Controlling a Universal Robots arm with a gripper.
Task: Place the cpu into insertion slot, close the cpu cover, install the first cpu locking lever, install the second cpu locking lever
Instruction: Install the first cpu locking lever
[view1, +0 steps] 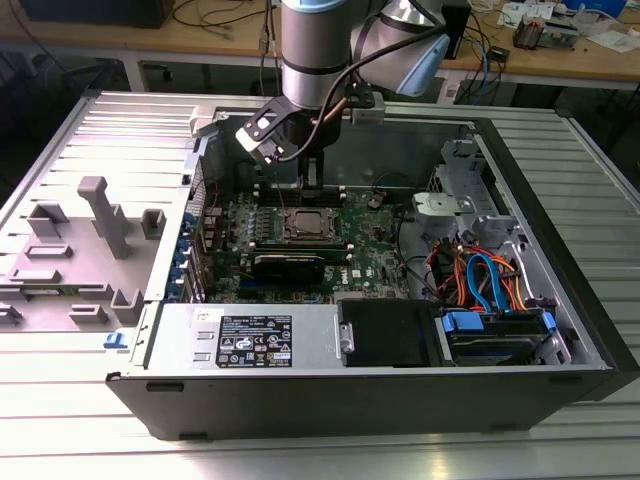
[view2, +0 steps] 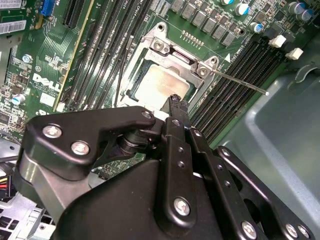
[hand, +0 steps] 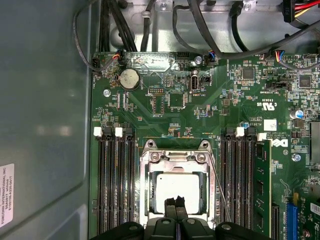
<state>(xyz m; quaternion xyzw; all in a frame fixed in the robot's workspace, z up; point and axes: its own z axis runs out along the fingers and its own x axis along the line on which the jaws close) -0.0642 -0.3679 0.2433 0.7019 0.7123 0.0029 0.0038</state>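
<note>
In the first wrist view the gripper (hand: 175, 202) has its fingertips closed together with nothing between them, right over one edge of the cpu (hand: 177, 186); the cpu lies flat in the insertion slot (hand: 153, 195), with the silver cpu cover (hand: 176, 158) framing it. A thin locking lever (hand: 220, 190) runs between the slot and the black memory slots (hand: 240, 175); beyond spreads the green motherboard (hand: 200, 107), inside the open computer case (view1: 560, 250).

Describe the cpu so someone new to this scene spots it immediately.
Look inside the open computer case at the green motherboard. Between its banks of long black memory slots sits the silver cpu cover; the cpu is the lone pale shiny square within.
</note>
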